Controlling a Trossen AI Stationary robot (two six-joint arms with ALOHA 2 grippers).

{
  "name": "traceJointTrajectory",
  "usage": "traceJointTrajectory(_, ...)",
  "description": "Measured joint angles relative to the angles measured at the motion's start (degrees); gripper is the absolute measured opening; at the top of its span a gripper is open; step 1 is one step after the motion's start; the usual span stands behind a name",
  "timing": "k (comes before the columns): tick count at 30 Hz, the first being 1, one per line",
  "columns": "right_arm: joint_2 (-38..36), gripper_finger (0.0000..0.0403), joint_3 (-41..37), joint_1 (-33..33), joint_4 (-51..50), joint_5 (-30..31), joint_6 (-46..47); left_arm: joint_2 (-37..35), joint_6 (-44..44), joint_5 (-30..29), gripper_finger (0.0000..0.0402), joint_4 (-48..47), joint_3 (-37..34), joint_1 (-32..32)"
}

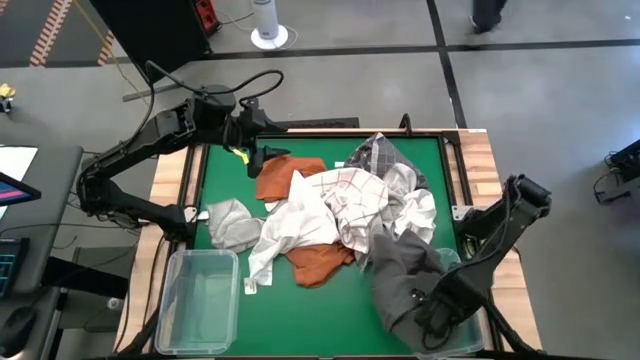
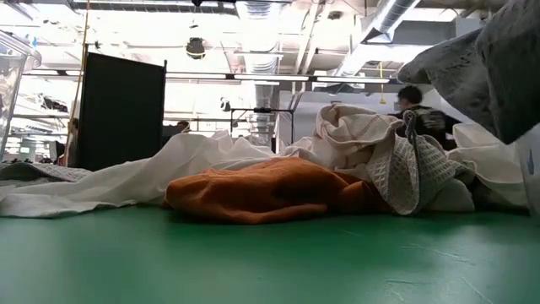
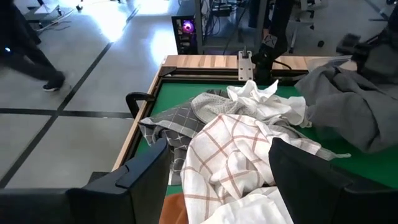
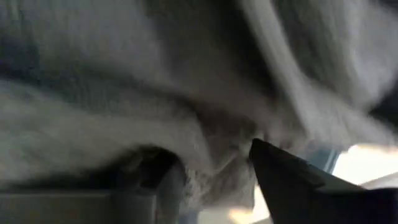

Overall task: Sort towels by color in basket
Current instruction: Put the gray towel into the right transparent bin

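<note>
Tabletop (image 1: 330, 290): green mat in a wooden frame, centre of the high view.

Towels, one loose heap across the middle of the mat:
- Rust orange towel (image 1: 285, 177): upper left of the heap, partly under white cloth. A second orange piece (image 1: 318, 262) shows at the lower centre; in the low view it lies flat at the front (image 2: 270, 192).
- White towel (image 1: 290, 228): sprawled through the centre, overlapping the orange pieces.
- Checked towel (image 1: 355, 190): on top of the heap, centre; white with thin lines, close before the left wrist camera (image 3: 230, 158).
- Dark patterned grey towel (image 1: 380, 153): upper right of the heap, near the mat's far edge.
- Light grey towel (image 1: 232, 222): left edge of the heap.
- Dark grey towel (image 1: 405, 275): lower right, draped from the heap down over the right container.

Clear containers: one at lower left (image 1: 198, 300), its floor bare; one at lower right (image 1: 470, 335), mostly covered by the dark grey towel and the arm.

Left gripper (image 1: 252, 160): upper left of the mat, raised high above the table; fingers (image 3: 146, 168) spread, grasping nothing.

Right gripper (image 1: 425, 315): lower right, over the container, pressed into the dark grey towel, which fills its wrist view (image 4: 155, 81). Fingers (image 4: 292, 174) show apart, with cloth between them; whether it grips or has released cannot be told.
</note>
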Motion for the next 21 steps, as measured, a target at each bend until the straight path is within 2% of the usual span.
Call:
traceJointTrajectory(5,-5.2,0.0249,2.6,1.7,-0.1,-1.0,8.1,0.0,-0.3,0.0,0.0261,-0.4,0.0,0.0)
traceJointTrajectory(11,-6.9,0.024,10.9,2.4,-8.8,5.8,11.8,0.0,-0.6,0.0,0.0261,-1.0,0.0,0.0)
traceJointTrajectory(14,-5.6,0.0232,14.6,0.3,-12.9,11.8,6.6,0.0,-0.6,0.0,0.0261,-1.1,0.0,0.0)
traceJointTrajectory(17,-3.7,0.0225,16.8,-3.3,-12.8,18.1,-0.3,0.0,-0.5,0.0,0.0261,-1.1,0.0,0.0)
traceJointTrajectory(21,-0.1,0.0221,19.3,-8.9,-12.5,21.4,-10.5,0.0,-0.7,0.0,0.0261,-1.1,0.0,0.0)
